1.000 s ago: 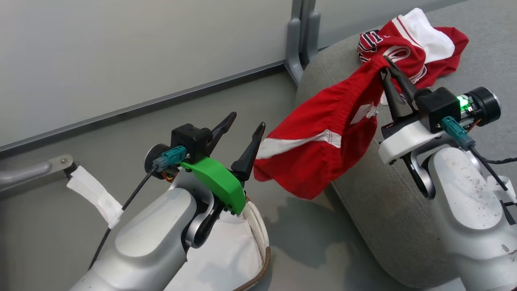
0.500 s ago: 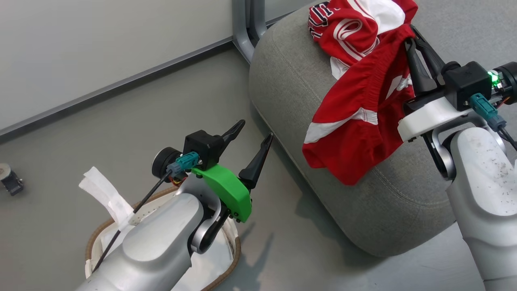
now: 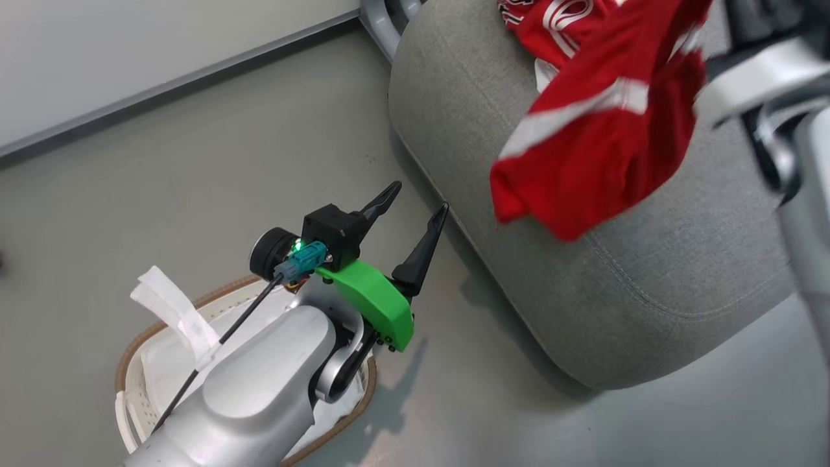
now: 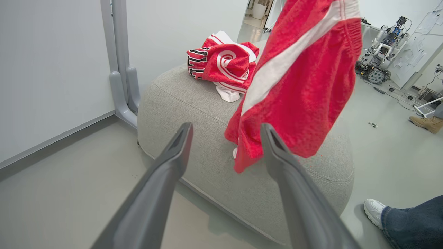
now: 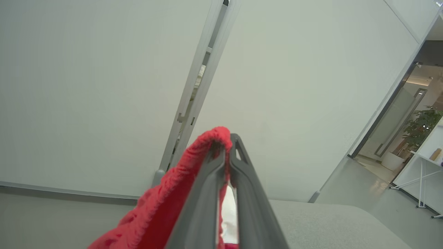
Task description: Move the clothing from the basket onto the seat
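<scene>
Dangling at the edge of the big grey fabric seat (image 3: pixel 648 292), a pair of red white-striped shorts (image 3: pixel 583 168) is clenched in your right gripper (image 5: pixel 226 142); your left gripper (image 3: pixel 416 198) has fingers spread, empty.

Grey floor (image 3: pixel 214 162), pale wall (image 4: pixel 52 69), grey upright post (image 4: pixel 119 69) at its base; person's white sneaker (image 4: pixel 373 212) and denim leg (image 4: pixel 415 221) low right in left wrist view. Far back: small wheeled robot (image 4: pixel 380 58), tan boot (image 4: pixel 424 122); potted plant (image 5: pixel 420 126) past the doorway, right wrist view.
</scene>
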Motion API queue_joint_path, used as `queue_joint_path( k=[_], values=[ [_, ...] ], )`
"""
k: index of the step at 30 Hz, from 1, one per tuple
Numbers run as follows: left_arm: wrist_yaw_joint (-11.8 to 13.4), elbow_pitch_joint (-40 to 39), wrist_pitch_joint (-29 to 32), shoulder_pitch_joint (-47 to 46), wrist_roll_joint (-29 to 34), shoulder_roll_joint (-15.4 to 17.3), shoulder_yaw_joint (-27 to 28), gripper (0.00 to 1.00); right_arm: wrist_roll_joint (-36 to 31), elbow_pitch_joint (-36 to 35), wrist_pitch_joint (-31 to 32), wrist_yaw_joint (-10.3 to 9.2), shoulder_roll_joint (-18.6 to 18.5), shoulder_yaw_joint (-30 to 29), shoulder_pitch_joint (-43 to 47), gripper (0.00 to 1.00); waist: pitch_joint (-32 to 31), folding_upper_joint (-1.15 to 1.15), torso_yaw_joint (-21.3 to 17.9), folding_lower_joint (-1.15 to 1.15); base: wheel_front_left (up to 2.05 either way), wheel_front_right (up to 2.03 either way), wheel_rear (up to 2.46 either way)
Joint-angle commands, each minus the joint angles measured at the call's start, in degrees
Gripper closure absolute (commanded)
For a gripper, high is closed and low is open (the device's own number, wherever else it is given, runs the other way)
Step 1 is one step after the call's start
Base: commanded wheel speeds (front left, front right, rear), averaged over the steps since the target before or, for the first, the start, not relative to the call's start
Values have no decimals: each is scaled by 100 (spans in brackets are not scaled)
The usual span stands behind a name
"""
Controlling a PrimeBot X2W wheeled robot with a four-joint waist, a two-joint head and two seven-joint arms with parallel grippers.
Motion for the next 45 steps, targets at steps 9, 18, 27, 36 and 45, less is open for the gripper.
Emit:
queue_joint_path(
  k=[9,18,27,36,45],
  values=[
    [232,-645,131,-353,306,205,-73,0,327,256,740,-8,-1240,-205,-1824,100,817,0,534,0,0,0,0],
    [369,-1210,396,-642,589,375,-192,0,-109,929,1003,-7,-2083,-811,-2864,100,1516,0,1021,0,0,0,0],
    [435,-1448,599,-882,754,494,-262,0,-698,2144,405,-7,-1712,-1718,-2369,100,2041,0,1247,0,0,0,0],
    [436,-1465,697,-869,757,608,-316,0,-1310,3351,-334,-8,-914,-2571,-1853,73,2088,0,1215,0,0,0,0],
    [434,-1342,624,-738,636,685,-271,0,-1332,3753,-582,-8,-472,-2231,-1740,0,1936,0,981,0,0,0,0]
  ],
)
